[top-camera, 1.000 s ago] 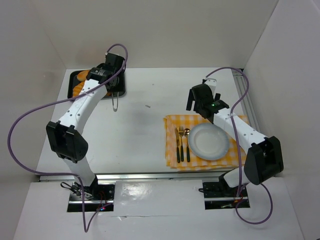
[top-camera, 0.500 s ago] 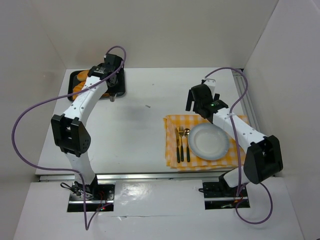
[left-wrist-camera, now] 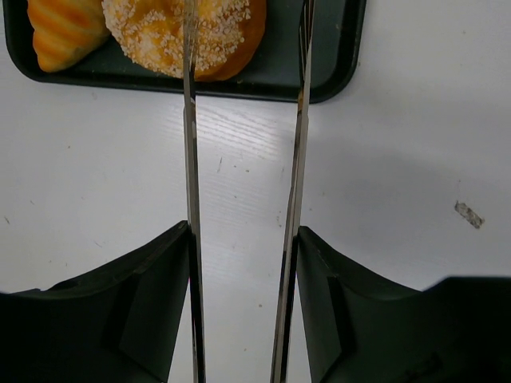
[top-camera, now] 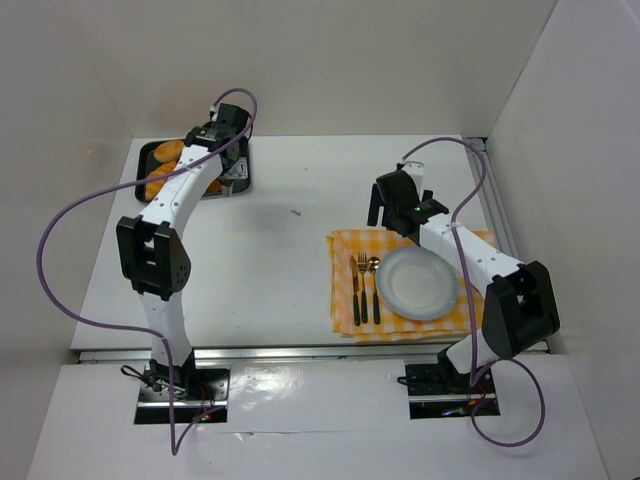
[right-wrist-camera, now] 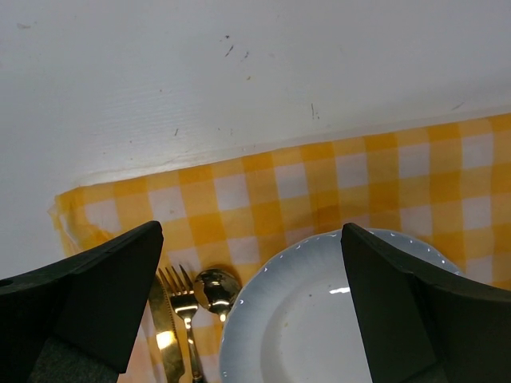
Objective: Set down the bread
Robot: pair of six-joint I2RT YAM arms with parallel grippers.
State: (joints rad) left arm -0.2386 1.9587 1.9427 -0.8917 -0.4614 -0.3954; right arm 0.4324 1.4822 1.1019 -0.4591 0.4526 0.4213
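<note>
Top view, step: reaching for the bread, I judge. My left gripper (top-camera: 231,166) hangs over the tray (top-camera: 141,166) at the far left, and nothing is lifted yet.
Top view, goal: the plate (top-camera: 417,283) sits bare on the cloth (top-camera: 345,246) with cutlery (top-camera: 363,290) beside it. My right gripper (top-camera: 388,212) hovers at the cloth's far edge.
Top view, hidden: my arm covers much of the tray, but I can still pick out bread beside it.
Left wrist, tool: the fingers are clamped on tongs (left-wrist-camera: 192,199), whose blades are parted.
Left wrist, bread: the bread (left-wrist-camera: 227,32) lies in the tray beside a striped roll (left-wrist-camera: 64,28). The left blade crosses it; the right blade is past its right side.
Left wrist, next: I'd shift left until the blades straddle it, lower, then squeeze gently.
Right wrist, jaws: spread wide and holding nothing, above the plate's far rim.
Right wrist, extra: it shows the cutlery up close, but no bread.
</note>
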